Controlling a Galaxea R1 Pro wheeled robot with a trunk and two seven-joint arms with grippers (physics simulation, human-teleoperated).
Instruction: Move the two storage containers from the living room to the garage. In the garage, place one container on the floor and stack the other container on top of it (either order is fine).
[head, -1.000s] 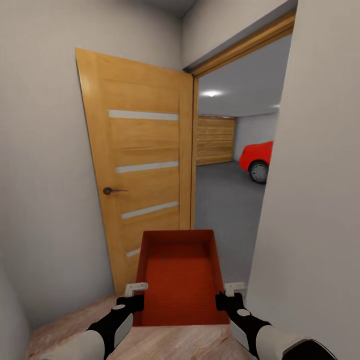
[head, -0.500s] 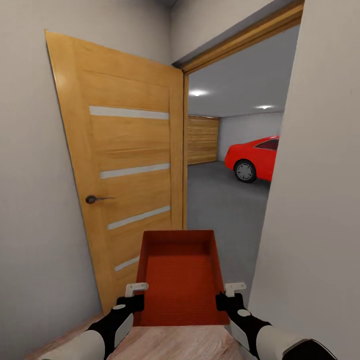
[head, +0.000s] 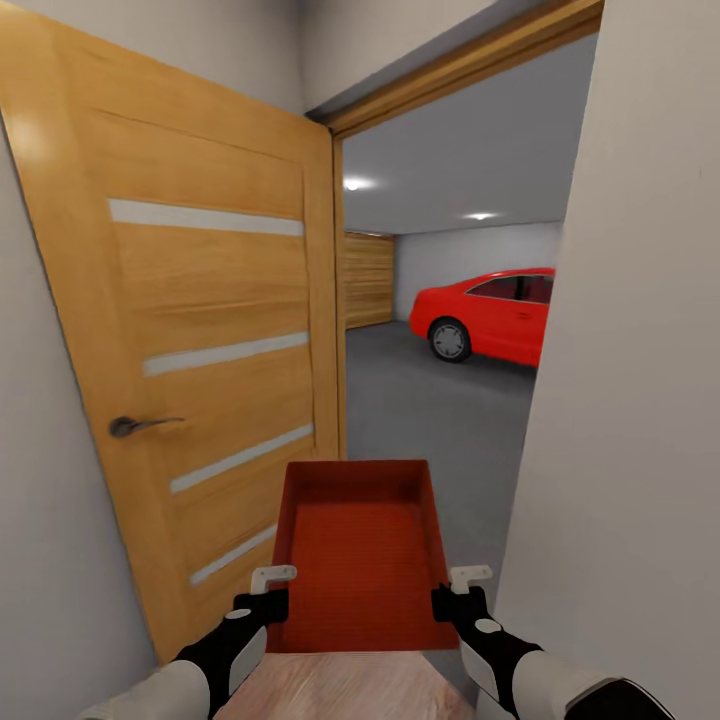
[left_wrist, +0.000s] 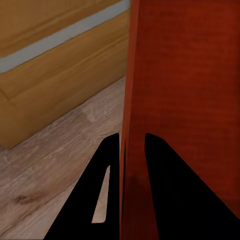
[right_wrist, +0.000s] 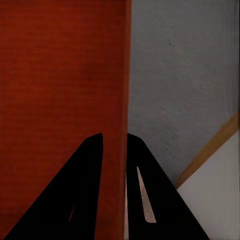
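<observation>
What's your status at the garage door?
Left gripper and right gripper clamp the container walls. Door open. Red car ahead right.

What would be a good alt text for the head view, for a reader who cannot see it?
Both grippers, left and right, hold an empty orange-red storage container by its side walls at an open wooden door. Beyond the doorway lie the grey garage floor and a red car.

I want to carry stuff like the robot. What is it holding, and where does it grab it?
One orange-red storage container. The left gripper pinches its left side wall and the right gripper its right side wall.
</observation>
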